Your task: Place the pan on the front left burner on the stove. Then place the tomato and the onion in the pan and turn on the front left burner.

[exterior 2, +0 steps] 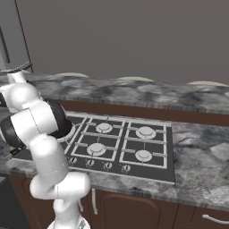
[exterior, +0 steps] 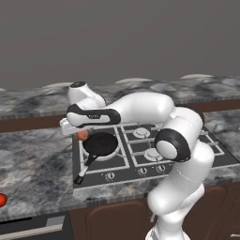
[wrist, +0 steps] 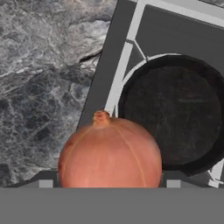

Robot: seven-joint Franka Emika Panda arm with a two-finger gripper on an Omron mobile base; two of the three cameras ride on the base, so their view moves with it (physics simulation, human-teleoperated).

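Observation:
The black pan rests on the pale grate of the front left burner of the stove, its handle pointing toward the front left corner. The pan covers the burner itself. My gripper hovers at the stove's left edge, just left of the pan, shut on the orange-tan onion. In the hand view the onion sits between my fingertips, with the empty pan below and to the right. The red tomato lies on the counter far to the left, near its front edge.
A row of knobs runs along the stove's front edge. Grey marbled counter lies to the left of the stove, and more counter to its right. The other burners are bare. A wall rises behind.

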